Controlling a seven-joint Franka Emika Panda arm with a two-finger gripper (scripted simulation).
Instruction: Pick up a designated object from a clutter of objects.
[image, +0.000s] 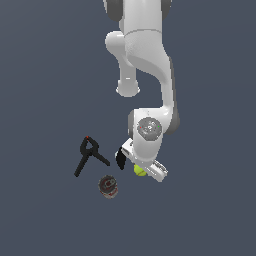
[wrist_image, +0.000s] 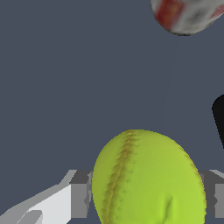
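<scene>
The yellow-green tennis ball (image: 139, 171) lies under my hand, mostly hidden by it in the exterior view. In the wrist view the ball (wrist_image: 148, 179) fills the gap between my two fingers (wrist_image: 81, 192), with its seam facing the camera. Both pads touch its sides. My gripper (image: 142, 169) is low over the floor and closed around the ball. The dark can (image: 108, 185) stands to the exterior view's left of the ball and shows at the edge of the wrist view (wrist_image: 188, 15). The black spoon (image: 120, 159) lies close beside my hand.
The black spring clamp with a red tip (image: 89, 152) lies further to the exterior view's left, apart from the can. The spoon's black end (wrist_image: 218, 118) shows at the edge of the wrist view. The floor is plain dark grey.
</scene>
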